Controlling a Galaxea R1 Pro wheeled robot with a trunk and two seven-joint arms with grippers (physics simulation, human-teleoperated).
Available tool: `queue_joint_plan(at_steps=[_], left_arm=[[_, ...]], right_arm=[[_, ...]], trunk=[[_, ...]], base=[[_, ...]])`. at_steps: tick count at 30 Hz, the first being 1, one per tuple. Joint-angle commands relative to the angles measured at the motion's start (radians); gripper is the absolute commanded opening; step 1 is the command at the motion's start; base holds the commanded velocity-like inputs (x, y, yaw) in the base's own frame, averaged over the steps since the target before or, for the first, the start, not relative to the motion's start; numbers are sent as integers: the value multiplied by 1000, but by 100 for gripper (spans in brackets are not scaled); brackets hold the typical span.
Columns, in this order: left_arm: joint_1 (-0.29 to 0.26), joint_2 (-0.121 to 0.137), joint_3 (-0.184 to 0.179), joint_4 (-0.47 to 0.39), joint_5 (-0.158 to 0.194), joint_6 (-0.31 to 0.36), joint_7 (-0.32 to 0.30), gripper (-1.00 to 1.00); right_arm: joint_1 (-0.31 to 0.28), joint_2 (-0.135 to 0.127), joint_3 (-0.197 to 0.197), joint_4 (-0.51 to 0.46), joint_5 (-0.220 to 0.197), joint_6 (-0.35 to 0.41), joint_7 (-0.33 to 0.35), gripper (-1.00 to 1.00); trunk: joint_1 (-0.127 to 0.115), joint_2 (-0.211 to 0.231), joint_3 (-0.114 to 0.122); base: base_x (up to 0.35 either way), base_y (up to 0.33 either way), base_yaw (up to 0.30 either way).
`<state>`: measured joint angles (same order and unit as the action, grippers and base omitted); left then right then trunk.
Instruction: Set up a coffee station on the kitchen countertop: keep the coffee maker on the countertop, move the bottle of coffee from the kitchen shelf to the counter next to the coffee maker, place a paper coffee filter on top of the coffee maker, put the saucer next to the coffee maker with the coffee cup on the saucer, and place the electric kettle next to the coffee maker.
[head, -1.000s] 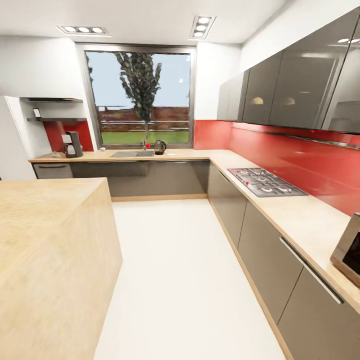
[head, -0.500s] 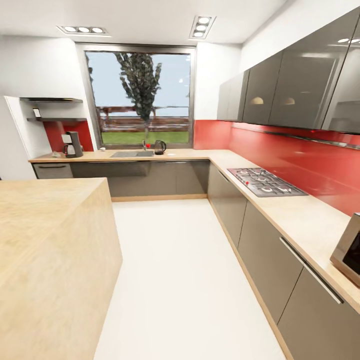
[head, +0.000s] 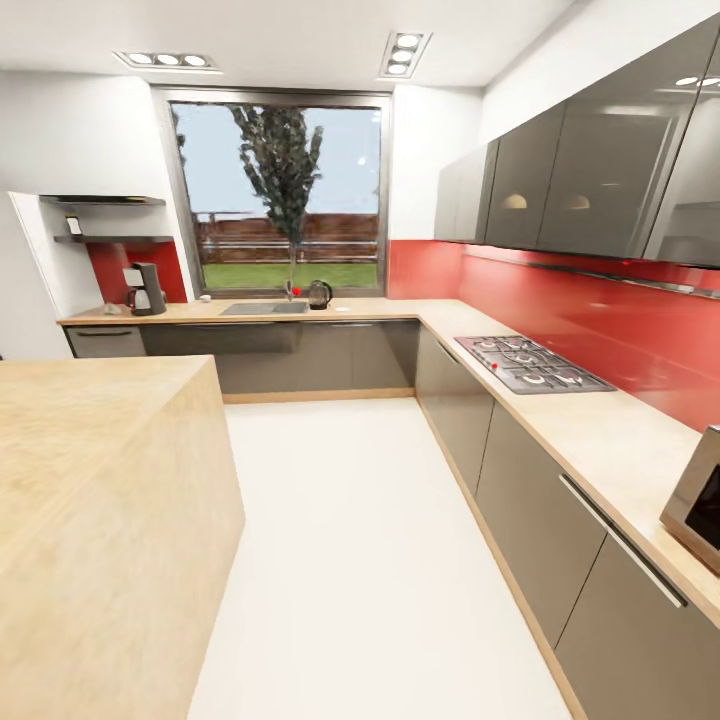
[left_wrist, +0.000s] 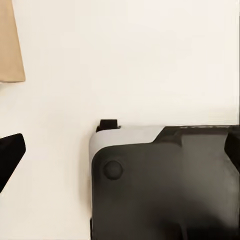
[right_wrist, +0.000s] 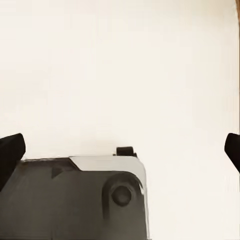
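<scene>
Head view looks down a long kitchen, with the steel sink (head: 264, 308) as landmark. Far left of the sink, above the kitchen countertop (head: 200, 312), hangs the kitchen shelf (head: 112, 239); below it stands the coffee maker (head: 146, 289). Just right of the sink sits the electric kettle (head: 319, 294). The wooden island (head: 100, 500) crowds the left foreground, so a careless approach could clip its corner. Both wrist views face bare floor: left gripper (left_wrist: 120, 150) and right gripper (right_wrist: 120, 150) show fingertips spread wide, holding nothing.
</scene>
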<state>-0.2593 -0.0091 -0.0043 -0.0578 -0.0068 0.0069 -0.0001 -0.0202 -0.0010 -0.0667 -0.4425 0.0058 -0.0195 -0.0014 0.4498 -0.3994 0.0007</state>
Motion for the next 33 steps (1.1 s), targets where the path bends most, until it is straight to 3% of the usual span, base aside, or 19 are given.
queue_joint_plan(at_steps=[1, 4, 8, 12, 15, 18, 20, 22, 33], left_arm=[[-6, 0, 0, -17, 1, 2, -1, 100], [-13, 0, 0, -69, 6, 5, 1, 100], [-16, 6, 0, -104, 8, -4, 3, 100], [-17, 9, -1, -165, 1, -10, 2, 100], [-10, 10, -6, -186, -3, -24, 7, 100], [-4, 12, -7, -189, -4, -76, 8, 100], [2, 14, -7, -182, -5, -173, 8, 100], [4, 13, -6, -177, -5, -192, 8, 100], [3, 22, 2, -175, -5, -213, 9, 100]], right_arm=[[0, 0, -2, -41, 0, -2, 0, 100], [0, 0, -3, -137, 0, -4, 0, 100], [0, 0, -2, -187, -1, -41, 2, 100], [0, -1, 0, -161, 3, -121, 4, 100], [0, -3, -1, -150, 4, -137, 4, 100], [0, -16, -2, -147, 5, -141, 3, 100], [0, -41, -1, -139, 5, -143, 3, 100], [0, -45, 0, -113, 5, -143, 4, 100], [0, -45, 1, -71, 3, -145, 6, 100]], trunk=[[0, -1, -1], [0, -1, -1], [0, -1, -1], [0, -1, -1], [0, -1, -1], [0, -1, -1], [0, -1, -1], [0, -1, -1], [0, -1, -1]], base=[[0, 0, 0], [0, 0, 0], [0, 0, 0], [0, 0, 0], [0, 0, 0], [0, 0, 0], [79, 0, 0], [256, 0, 0], [329, 0, 0]])
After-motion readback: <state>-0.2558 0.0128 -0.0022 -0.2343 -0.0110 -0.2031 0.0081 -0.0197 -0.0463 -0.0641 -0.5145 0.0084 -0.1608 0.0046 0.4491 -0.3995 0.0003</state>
